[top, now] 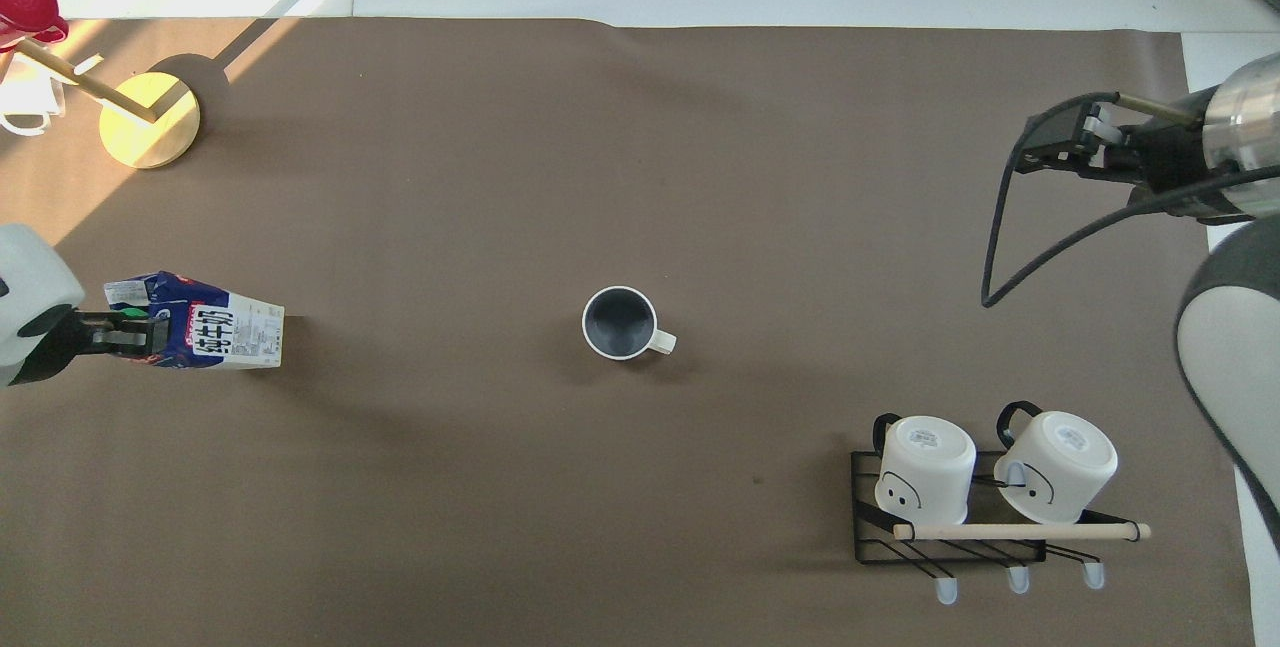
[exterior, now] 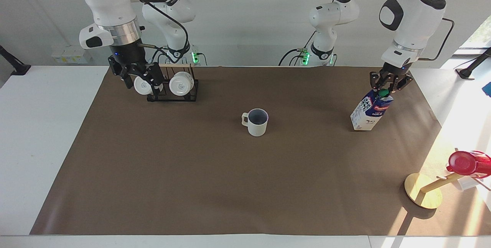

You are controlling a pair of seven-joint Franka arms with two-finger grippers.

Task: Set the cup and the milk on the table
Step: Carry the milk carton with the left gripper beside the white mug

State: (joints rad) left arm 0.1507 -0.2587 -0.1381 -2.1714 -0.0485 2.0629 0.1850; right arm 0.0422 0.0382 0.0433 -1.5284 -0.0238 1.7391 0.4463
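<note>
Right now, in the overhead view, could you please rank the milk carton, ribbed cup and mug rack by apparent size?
1. Mug rack
2. Milk carton
3. Ribbed cup

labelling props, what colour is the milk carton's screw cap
Green; the milk carton's screw cap shows best in the facing view.

A large white table carries a wide brown paper mat. At frame centre stands a pale ribbed mug; at right, a tilted blue-and-white milk carton; upper left, a black wire mug rack; lower right, a round wooden stand.

Left fingers closed – right gripper spread
</note>
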